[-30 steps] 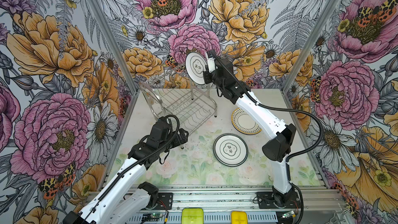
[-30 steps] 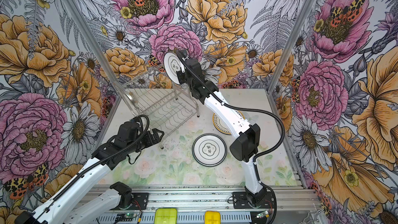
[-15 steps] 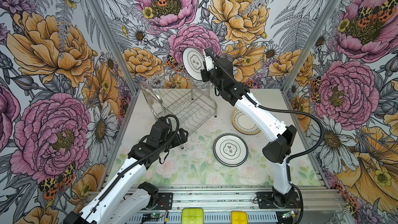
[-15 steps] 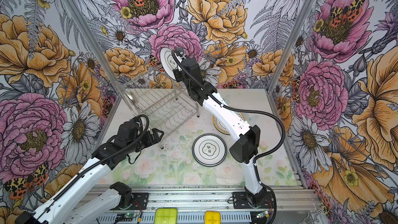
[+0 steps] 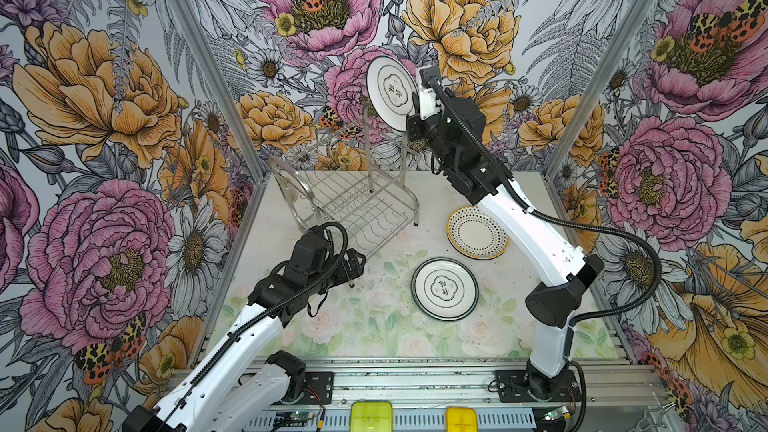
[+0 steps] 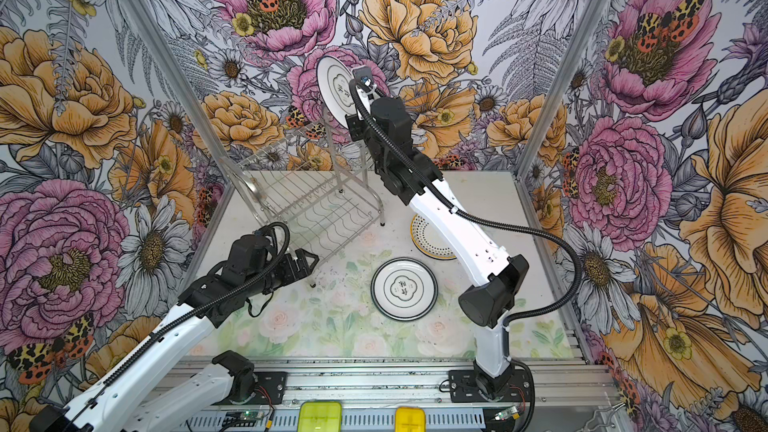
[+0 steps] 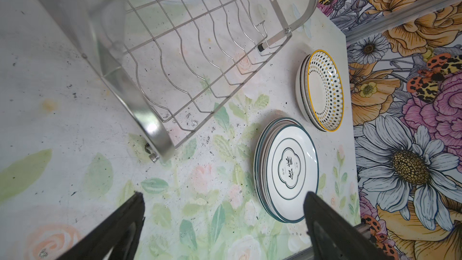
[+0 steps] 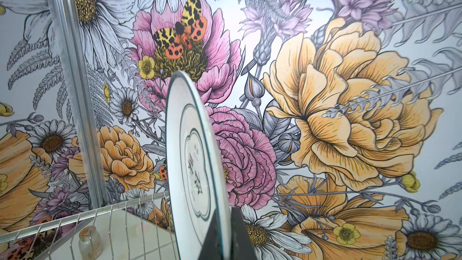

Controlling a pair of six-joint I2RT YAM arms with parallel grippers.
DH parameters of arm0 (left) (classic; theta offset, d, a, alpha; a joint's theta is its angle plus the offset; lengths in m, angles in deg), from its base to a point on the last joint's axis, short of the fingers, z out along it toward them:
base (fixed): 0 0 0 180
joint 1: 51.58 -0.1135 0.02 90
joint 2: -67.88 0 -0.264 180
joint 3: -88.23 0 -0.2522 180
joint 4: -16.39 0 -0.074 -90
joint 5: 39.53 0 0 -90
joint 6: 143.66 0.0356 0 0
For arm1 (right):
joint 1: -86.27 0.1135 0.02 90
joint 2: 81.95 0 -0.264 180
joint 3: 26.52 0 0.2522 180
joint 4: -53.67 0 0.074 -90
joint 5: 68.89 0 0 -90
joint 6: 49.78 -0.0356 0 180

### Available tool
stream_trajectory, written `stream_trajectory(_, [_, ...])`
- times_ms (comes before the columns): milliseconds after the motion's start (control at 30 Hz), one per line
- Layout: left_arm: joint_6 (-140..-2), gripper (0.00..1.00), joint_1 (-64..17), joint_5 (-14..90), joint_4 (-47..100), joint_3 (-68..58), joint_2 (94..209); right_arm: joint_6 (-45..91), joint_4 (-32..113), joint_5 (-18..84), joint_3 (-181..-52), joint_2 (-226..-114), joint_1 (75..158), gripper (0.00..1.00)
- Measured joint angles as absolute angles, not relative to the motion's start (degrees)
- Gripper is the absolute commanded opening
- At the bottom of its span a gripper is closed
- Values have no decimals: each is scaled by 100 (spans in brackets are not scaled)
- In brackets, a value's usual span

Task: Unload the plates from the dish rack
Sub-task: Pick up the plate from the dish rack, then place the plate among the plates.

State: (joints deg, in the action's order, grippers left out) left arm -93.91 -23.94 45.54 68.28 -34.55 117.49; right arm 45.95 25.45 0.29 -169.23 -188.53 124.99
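Note:
My right gripper (image 5: 410, 118) (image 6: 353, 118) is shut on the rim of a white plate (image 5: 390, 91) (image 6: 337, 87) with a teal edge and characters in its middle. It holds this plate upright, high above the far end of the dish rack (image 5: 376, 218) (image 6: 328, 218). In the right wrist view the plate (image 8: 195, 161) stands edge-on between the fingers of that gripper (image 8: 226, 223). My left gripper (image 5: 353, 261) (image 7: 222, 196) hangs open and holds nothing, by the rack's near corner (image 7: 150, 126). The rack's wire slots that show are bare.
Two stacks lie flat on the floral mat right of the rack: teal-rimmed plates (image 5: 444, 288) (image 7: 287, 168) and, farther back, yellow-rimmed dotted plates (image 5: 477, 232) (image 7: 322, 88), partly under the right arm. Flowered walls and aluminium posts close in three sides.
The right arm has lifted the held plate higher and slightly to the right above the rack. The left arm has stayed where it was.

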Motion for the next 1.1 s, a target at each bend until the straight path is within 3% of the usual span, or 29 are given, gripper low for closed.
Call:
stream_trajectory(233, [-9408,99,-1686,4748,6828,-3453,11751,4584,2742,-272,-15603,-17260,12368,0])
stream_trajectory(700, [-9570,99,-532,5419,6572,-3256,12354,2831,2372,-821,-10283,-13238,11188,0])
stream_trajectory(900, [-9566,99,-339,5411,6111,-3206,12900,1673,1590,-668,-9227,-12322,11172,0])
stream_trajectory(1100, [-9505,99,-151,5384,5706,-3027,13353,333,1153,311,-8980,-12495,11153,0])
